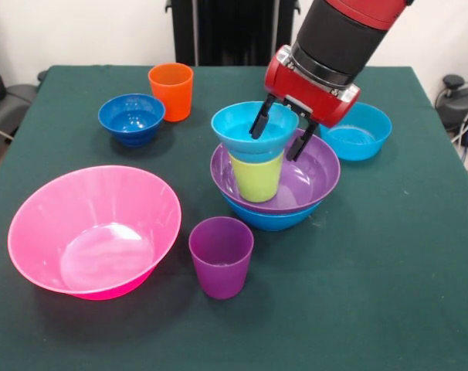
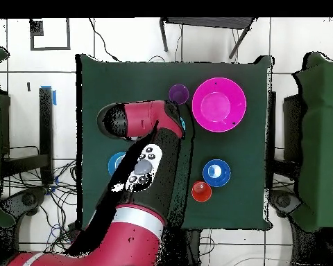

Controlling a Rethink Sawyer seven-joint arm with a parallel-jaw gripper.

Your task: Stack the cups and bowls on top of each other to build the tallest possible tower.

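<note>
From the front camera I see, at far left, the huge pink bowl resting mouth up on the green surface, with the small dark blue bowl and the upright orange cup behind it. The purple cup stands upright, mouth up, in front of the tower: a blue bowl holding a purple bowl, a lime green cup upright inside, a turquoise bowl on top, its axis vertical. My gripper has its fingers spread across that top bowl's right rim, one inside, one outside, not clenched. Another turquoise bowl sits at right.
</note>
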